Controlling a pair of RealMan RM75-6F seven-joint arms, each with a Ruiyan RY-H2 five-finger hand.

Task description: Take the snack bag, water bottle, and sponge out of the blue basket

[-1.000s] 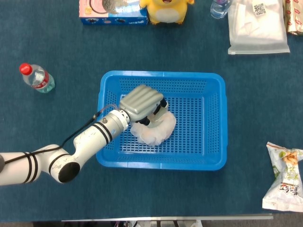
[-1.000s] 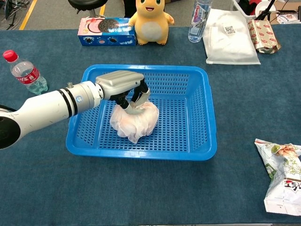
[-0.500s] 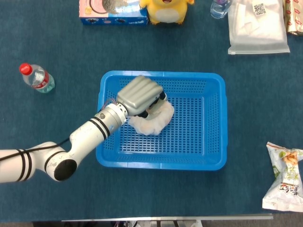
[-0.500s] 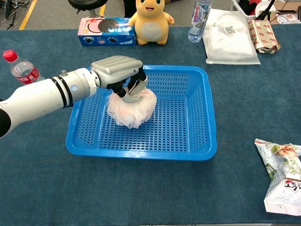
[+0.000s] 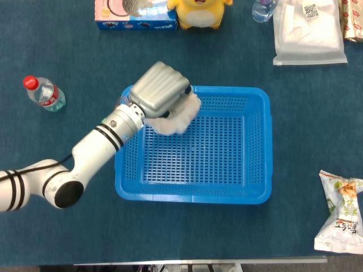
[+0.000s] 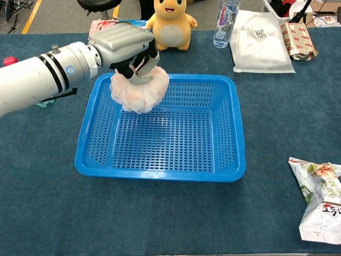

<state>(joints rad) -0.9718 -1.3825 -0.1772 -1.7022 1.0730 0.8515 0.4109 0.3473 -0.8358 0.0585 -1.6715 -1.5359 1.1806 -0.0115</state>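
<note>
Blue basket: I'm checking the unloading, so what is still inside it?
The blue plastic basket shows only bare mesh. The left robot hand holds the pale fluffy sponge above its far-left corner, covering that patch.

Left hand (image 5: pixel 160 90) (image 6: pixel 123 42) raised, fingers curled closed

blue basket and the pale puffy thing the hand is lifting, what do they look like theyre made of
Blue basket: looks like rigid moulded plastic, slightly glossy, with a regular grid of slots in floor and walls and a smooth rolled rim.

Sponge: seems a soft mesh or netting bath puff, pale pink-white and matte; it bunches in ruffled folds and sags under the left hand gripping it. Exact fibre cannot be told.
</note>
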